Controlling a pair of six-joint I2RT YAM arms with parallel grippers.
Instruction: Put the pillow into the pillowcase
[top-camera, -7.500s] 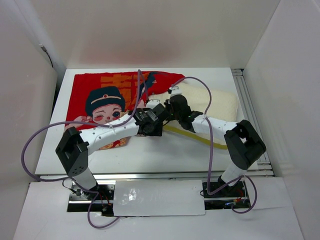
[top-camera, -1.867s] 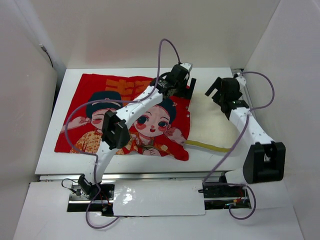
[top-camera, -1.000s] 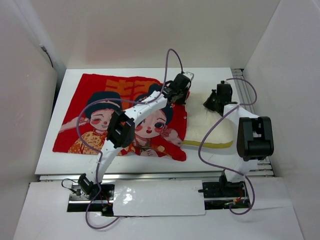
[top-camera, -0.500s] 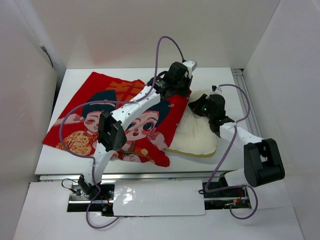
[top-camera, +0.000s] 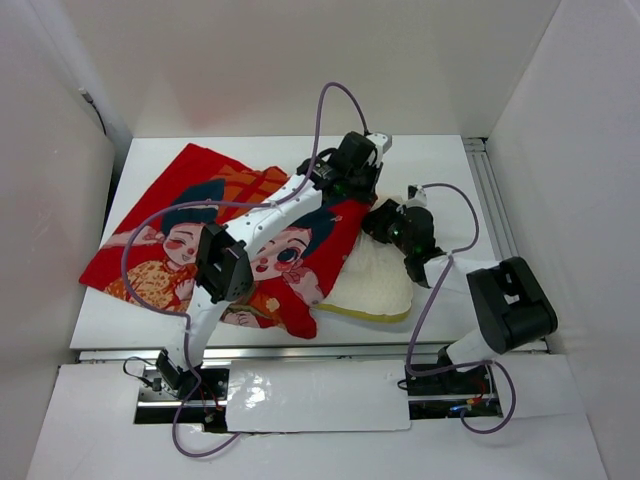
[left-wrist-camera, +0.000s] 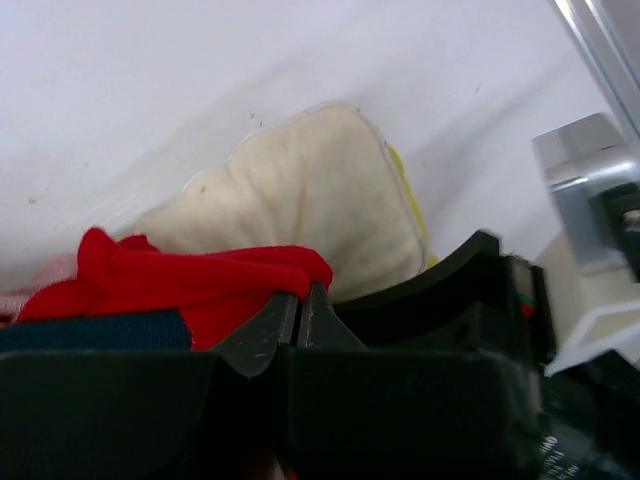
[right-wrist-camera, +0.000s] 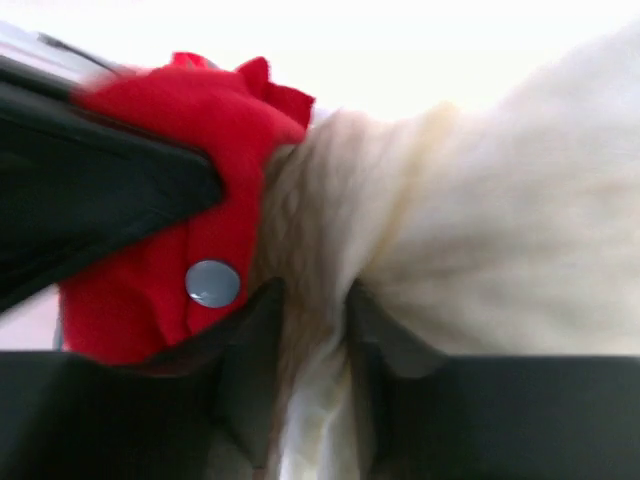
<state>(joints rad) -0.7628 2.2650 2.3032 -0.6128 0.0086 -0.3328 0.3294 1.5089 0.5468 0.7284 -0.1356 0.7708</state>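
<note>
Progress in top view: no more of pillow (top-camera: 375, 285) swallowed by pillowcase (top-camera: 190, 235) than half a second ago, with a large part of it left bare. Left wrist view: left gripper (left-wrist-camera: 298, 300) clamped tight on pillowcase edge, lower centre. Right wrist view: right gripper (right-wrist-camera: 312, 310) at bottom centre, pillow fold between parted fingers; pinching or releasing, cannot tell. Probably a regrasp ahead, further along pillow.

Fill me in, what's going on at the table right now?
The left gripper is clamped on the edge of the red pillowcase, right beside the pillow. The right gripper has a bunch of the pillow's fabric between its fingers; whether it is squeezing is unclear. The pillowcase covers part of the pillow, and the pillow's near right part lies bare.
</note>
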